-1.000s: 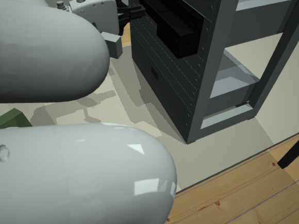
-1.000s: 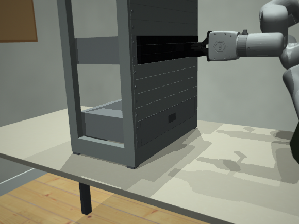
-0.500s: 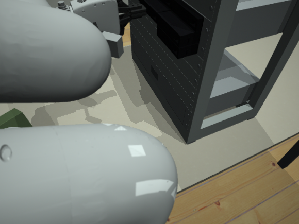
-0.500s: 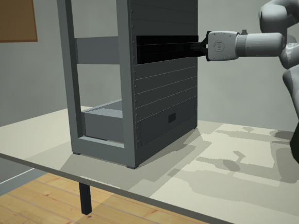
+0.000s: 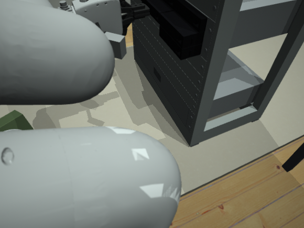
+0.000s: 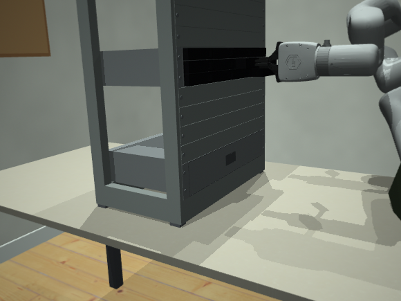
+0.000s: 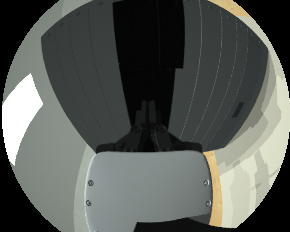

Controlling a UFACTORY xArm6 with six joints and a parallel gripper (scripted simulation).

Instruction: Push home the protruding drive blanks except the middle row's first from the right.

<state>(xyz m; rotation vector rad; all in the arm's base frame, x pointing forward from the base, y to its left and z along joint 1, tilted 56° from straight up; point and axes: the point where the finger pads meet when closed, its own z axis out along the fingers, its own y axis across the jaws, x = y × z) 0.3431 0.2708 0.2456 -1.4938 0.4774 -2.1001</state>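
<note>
The grey rack (image 5: pixel 209 63) stands on the table, and the black storage chassis (image 6: pixel 222 66) is a dark band across its front. In the top view some black blanks (image 5: pixel 183 37) stand out from the front near the rack's near post; the rows are too dark to tell apart. My gripper (image 5: pixel 145 11) is shut and empty. It points level at the chassis front, with its fingertips at or touching a blank at the far end of the band. It also shows in the exterior view (image 6: pixel 260 63) and in the wrist view (image 7: pixel 148 111).
Grey blanking panels (image 6: pixel 221 118) cover the rack front above and below the chassis. A lower panel carries a small dark slot (image 6: pixel 230 158). My arm's large links (image 5: pixel 52 50) fill the left of the top view. The table edge (image 6: pixel 173 257) runs in front of the rack.
</note>
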